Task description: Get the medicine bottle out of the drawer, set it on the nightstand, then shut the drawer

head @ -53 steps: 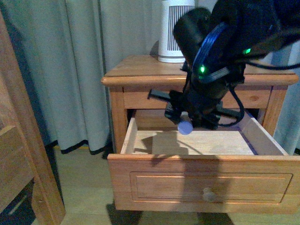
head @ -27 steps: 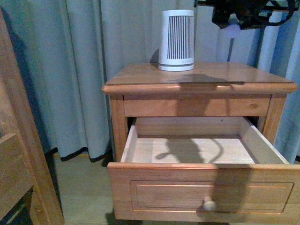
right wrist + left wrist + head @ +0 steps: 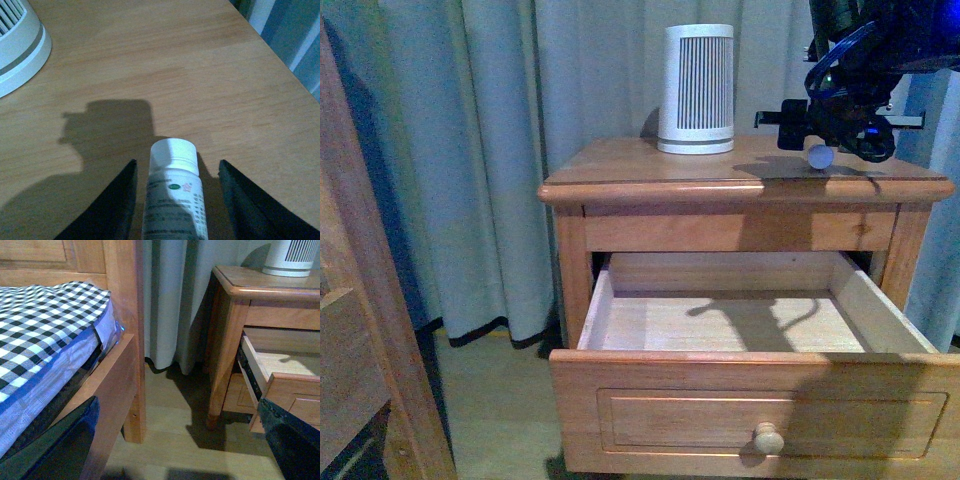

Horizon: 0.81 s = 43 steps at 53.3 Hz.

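- Pale curtains (image 3: 470,150) hang behind the nightstand (image 3: 640,165). Front view: the right gripper (image 3: 820,148) is open around the medicine bottle (image 3: 818,157) on the top's right part, clear of the slatted white device (image 3: 696,90). The drawer (image 3: 760,405) stands open, empty.
- Left wrist view: the left gripper (image 3: 178,407) is spread wide and empty beside checked bedding (image 3: 45,325), well apart from the nightstand.
- Right wrist view: the bottle lies along the fingers (image 3: 115,210), cap forward, on bare wood.
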Motion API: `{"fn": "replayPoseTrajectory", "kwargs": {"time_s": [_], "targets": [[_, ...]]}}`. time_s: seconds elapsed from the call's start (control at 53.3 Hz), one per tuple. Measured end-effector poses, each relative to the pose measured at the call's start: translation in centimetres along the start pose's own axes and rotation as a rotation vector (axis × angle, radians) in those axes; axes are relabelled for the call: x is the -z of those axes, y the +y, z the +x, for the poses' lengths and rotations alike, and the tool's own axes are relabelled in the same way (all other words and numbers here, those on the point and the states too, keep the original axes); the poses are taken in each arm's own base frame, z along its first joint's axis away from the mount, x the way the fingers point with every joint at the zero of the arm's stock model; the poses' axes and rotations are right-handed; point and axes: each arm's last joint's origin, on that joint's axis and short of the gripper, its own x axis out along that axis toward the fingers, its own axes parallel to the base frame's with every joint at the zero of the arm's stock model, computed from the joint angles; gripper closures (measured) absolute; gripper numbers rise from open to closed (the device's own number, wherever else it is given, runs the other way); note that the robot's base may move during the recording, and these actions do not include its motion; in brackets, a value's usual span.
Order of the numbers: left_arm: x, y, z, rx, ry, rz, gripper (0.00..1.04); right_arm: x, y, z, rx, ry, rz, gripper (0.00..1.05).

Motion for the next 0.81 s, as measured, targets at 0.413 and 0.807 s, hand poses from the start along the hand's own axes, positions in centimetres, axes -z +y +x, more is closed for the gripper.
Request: {"fn": "replayPoseTrajectory", "kwargs": {"time_s": [0.413, 0.807], "targets": [[0.0, 0.0, 0.0, 0.0, 0.0, 0.0, 0.07, -2.2, -2.0, -6.2, -0.085, -0.074, 0.07, 0.07], [0.0, 0.0, 0.0, 0.0, 0.0, 0.0, 0.07, 4.0, -13.1, -21.4, -0.117, -0.076, 0.143, 0.07]]}}
